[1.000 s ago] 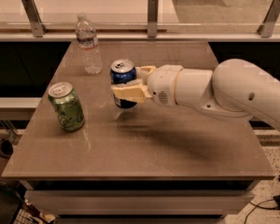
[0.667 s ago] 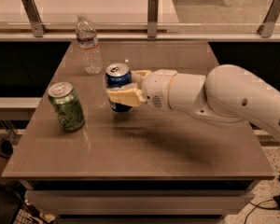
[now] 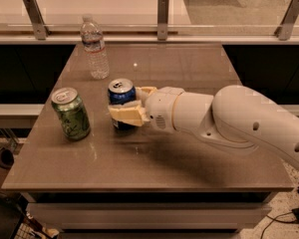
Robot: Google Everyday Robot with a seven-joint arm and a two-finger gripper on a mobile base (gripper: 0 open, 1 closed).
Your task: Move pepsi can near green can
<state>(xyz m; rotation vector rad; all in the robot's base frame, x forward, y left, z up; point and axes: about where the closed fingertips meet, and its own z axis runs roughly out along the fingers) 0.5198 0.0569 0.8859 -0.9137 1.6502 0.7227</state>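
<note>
The pepsi can (image 3: 121, 94), dark blue with a silver top, stands upright at the left middle of the brown table (image 3: 189, 158). My gripper (image 3: 130, 106) reaches in from the right on a white arm and is shut on the pepsi can, one cream finger in front of it and one behind. The green can (image 3: 71, 113), light green with pale markings and a silver pull-tab top, stands upright to the left of the pepsi can, a short gap between them.
A clear plastic water bottle (image 3: 94, 48) stands at the table's far left. A glass rail with metal posts (image 3: 162, 10) runs behind the table. Cables (image 3: 289, 215) lie on the floor at the lower right.
My gripper has carried the pepsi can leftward across the table, so the gap to the green can is smaller. The green can and bottle have not moved.
</note>
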